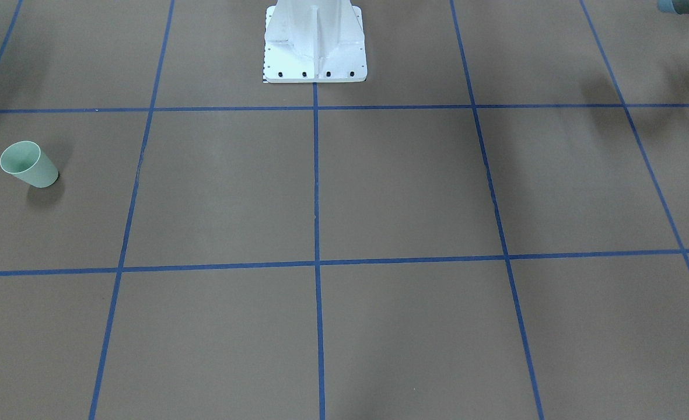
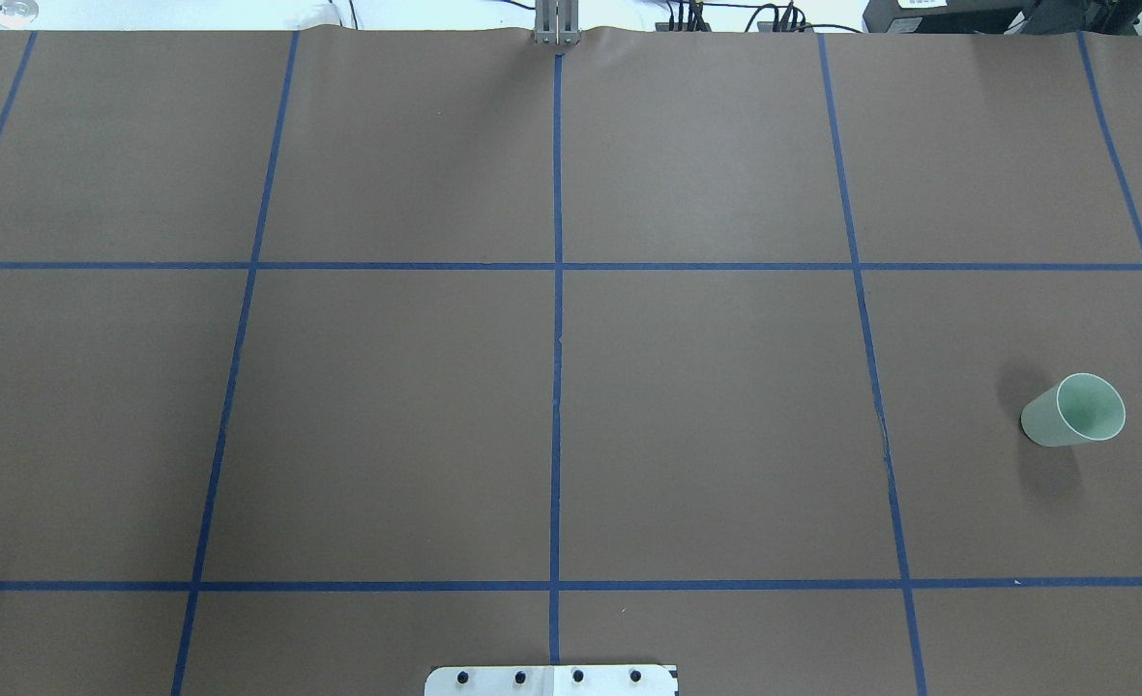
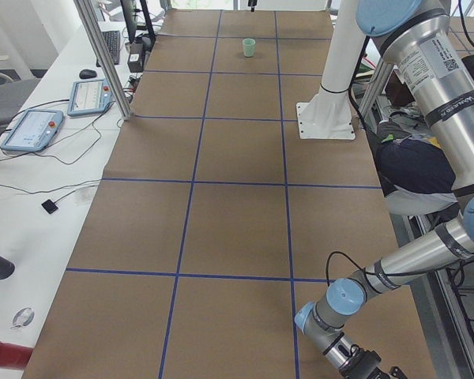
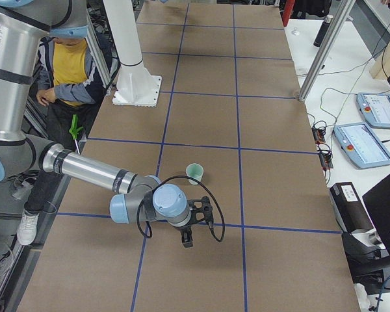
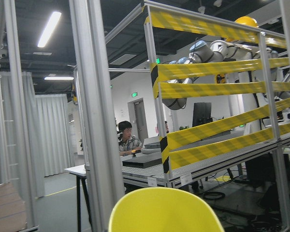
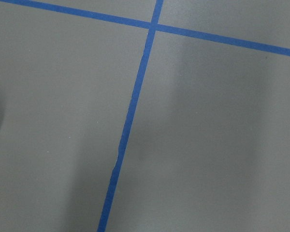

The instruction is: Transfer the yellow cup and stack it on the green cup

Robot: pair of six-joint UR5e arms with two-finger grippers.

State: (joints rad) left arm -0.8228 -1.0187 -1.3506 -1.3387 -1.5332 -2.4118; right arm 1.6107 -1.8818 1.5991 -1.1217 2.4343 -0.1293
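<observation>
The yellow cup [image 5: 166, 212] shows only in the left wrist view, as a curved yellow edge at 6 o'clock, close under the camera; its inside is hidden. The left hand [image 3: 362, 365] sits at the 5 o'clock edge of the left side view, cut off by the frame, and its fingers are partly open, most likely clamped on something.

The green cup [image 2: 1073, 411] stands upright on the worktop [image 2: 387, 416], mouth up, with nothing in it. It is at 3 o'clock from the worktop's middle in the overhead view and at 9 o'clock in the front-facing view.

In the right side view the right hand [image 4: 188, 234] is at 6 o'clock from the green cup, near it but apart; its fingers are wide open and hold nothing.

Blue tape [image 2: 557, 387] marks the worktop into squares. The label [image 3: 445, 54] on the left arm is too small to read.
</observation>
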